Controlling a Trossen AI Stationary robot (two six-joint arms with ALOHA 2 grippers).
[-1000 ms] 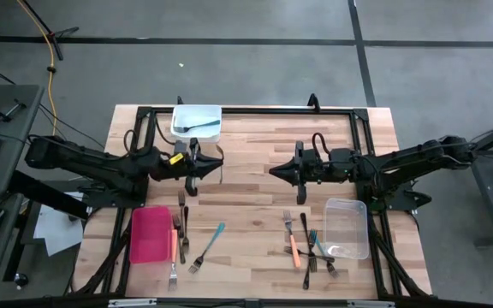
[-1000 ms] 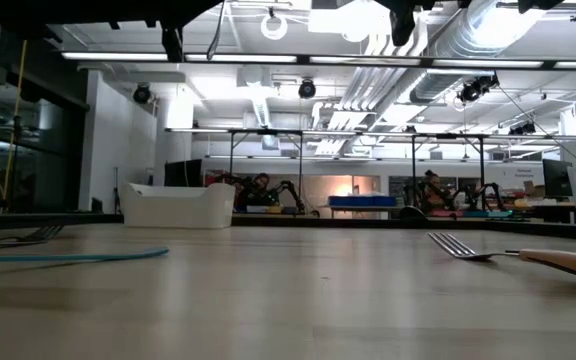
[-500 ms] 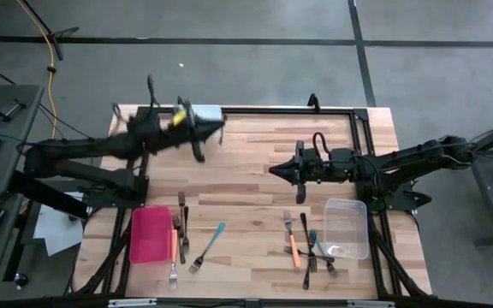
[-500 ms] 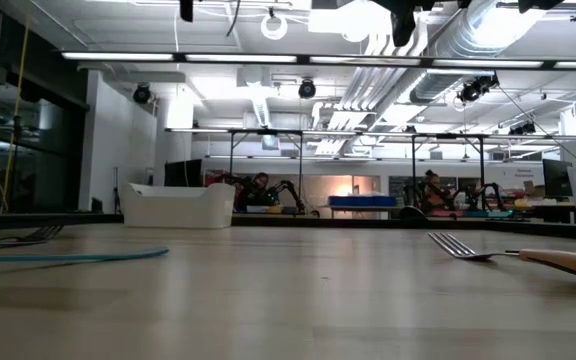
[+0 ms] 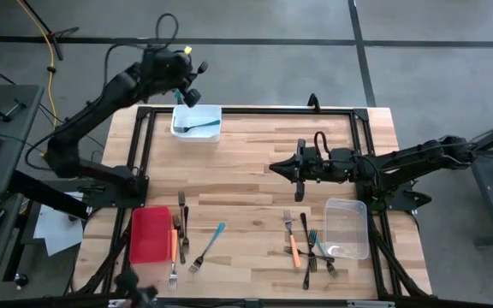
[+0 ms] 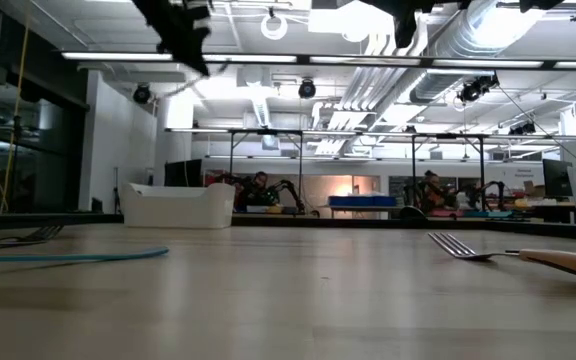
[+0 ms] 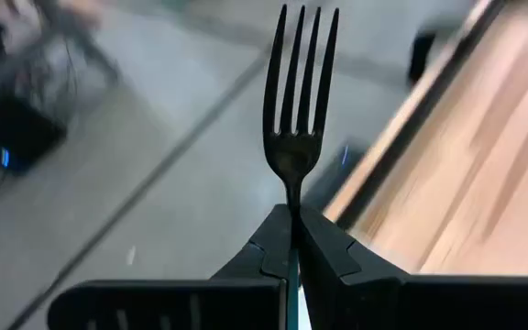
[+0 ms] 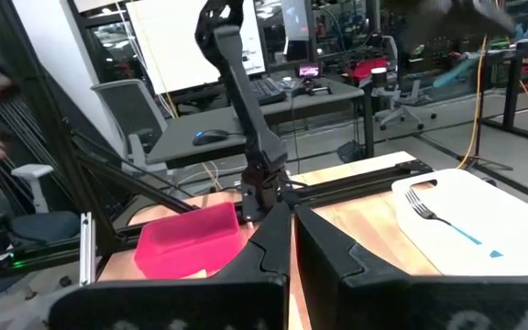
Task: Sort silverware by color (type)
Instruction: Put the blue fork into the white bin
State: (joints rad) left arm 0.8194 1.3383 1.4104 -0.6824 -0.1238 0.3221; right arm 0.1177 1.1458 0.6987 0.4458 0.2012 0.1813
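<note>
The left gripper (image 7: 293, 240), clamped tight on the neck of a dark fork (image 7: 297, 110), hangs raised beyond the far rim of the white tub (image 5: 198, 122), out past the table's edge, the tines pointing away from the wrist. The risk, by this showing: the grip is only a thin pinch on a slim handle, so a quick swing back toward the tub could twist or shed the fork, and a release from here would drop it to the floor rather than in beside the fork already lying in the tub. The left arm arches high from its base to that far corner. The right gripper (image 5: 278, 168), fingers together and empty, waits mid-table, well clear of the white tub, near the clear tub (image 5: 347, 227). The remaining forks (image 5: 306, 244) lie at the near edge, far from the white tub.
</note>
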